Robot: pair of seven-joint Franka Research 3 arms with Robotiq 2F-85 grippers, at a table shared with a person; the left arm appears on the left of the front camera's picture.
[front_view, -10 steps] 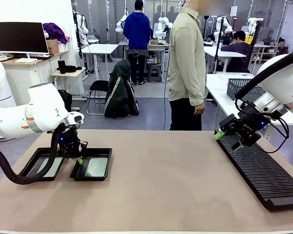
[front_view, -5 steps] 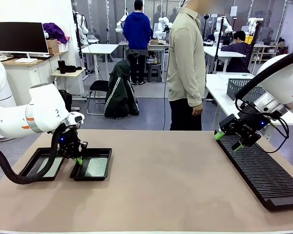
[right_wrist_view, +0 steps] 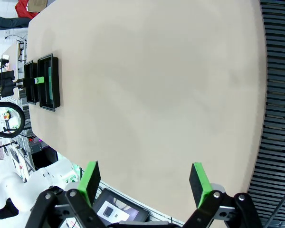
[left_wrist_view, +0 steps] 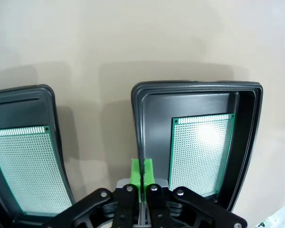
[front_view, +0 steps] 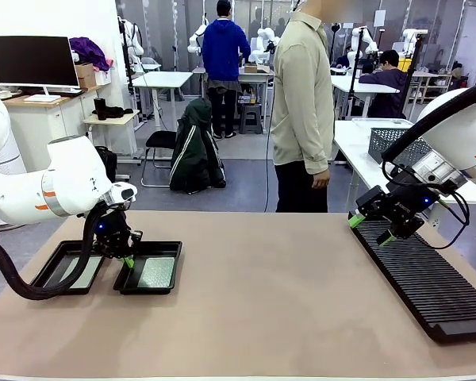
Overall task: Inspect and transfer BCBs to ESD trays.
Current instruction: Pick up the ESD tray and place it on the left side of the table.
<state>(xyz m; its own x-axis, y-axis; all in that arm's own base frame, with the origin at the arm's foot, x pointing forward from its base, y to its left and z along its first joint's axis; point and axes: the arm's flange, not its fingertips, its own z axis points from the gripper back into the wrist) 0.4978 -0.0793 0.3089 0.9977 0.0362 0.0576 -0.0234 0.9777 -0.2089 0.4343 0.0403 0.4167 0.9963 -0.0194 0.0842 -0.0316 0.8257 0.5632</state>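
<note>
BCBs sit at the lower left of the front view, one in each of two black ESD trays placed side by side on the tan table (front_view: 262, 317). First BCB (front_view: 156, 272) lies flat in the right-hand tray (front_view: 173, 270); second BCB (front_view: 86, 272) lies flat in the left-hand tray (front_view: 49, 264), partly hidden by the arm's cable. In the left wrist view both boards show as perforated green rectangles, smaller than the tray floors, with a strip of bare table between the trays.

Left gripper (front_view: 128, 261) hangs over the near-left rim of the right-hand tray, green pads closed on the tray's left wall, which is pinched between them. Wrist view puts the closed fingertips astride that tray's rim, gripping it.

Right gripper (front_view: 372, 229) is at mid right of the front view, tilted, over the far left end of the long black slotted rack (front_view: 428, 286). Its jaws stand wide apart and empty; the right wrist view shows the two green pads well separated, table beyond them and rack ribs along the right edge.

Person in a beige shirt (front_view: 303, 95) stands at the far side, upper centre, hand (front_view: 324, 178) hanging by the side. Grey mesh basket (front_view: 397, 141) sits on a white table at upper right.
</note>
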